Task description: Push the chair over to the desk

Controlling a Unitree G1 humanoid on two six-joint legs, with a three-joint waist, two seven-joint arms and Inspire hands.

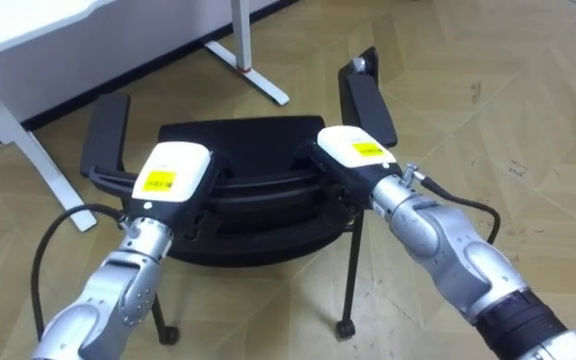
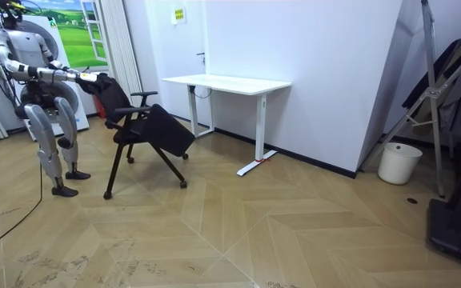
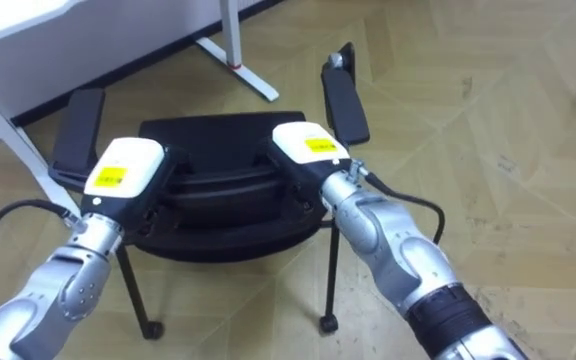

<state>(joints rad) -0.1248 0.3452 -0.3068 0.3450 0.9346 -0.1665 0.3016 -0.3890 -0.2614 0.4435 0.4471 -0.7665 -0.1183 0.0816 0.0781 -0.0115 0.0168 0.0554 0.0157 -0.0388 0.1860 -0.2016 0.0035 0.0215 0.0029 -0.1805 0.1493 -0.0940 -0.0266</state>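
Black chair (image 1: 258,140) back under left hand (image 1: 173,175), right hand (image 1: 353,150); gripping or not, can't tell. Push evenly, straight toward desk (image 1: 28,30).

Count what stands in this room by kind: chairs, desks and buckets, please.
Chairs: 1, the black chair
Desks: 1, the white desk
Buckets: 1, the white bucket
Total: 3

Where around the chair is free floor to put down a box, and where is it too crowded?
Free: the wide wooden floor between the chair, the desk and the white bucket. Crowded: the backrest, where the left hand and right hand rest, and the narrow gap between chair and desk leg.
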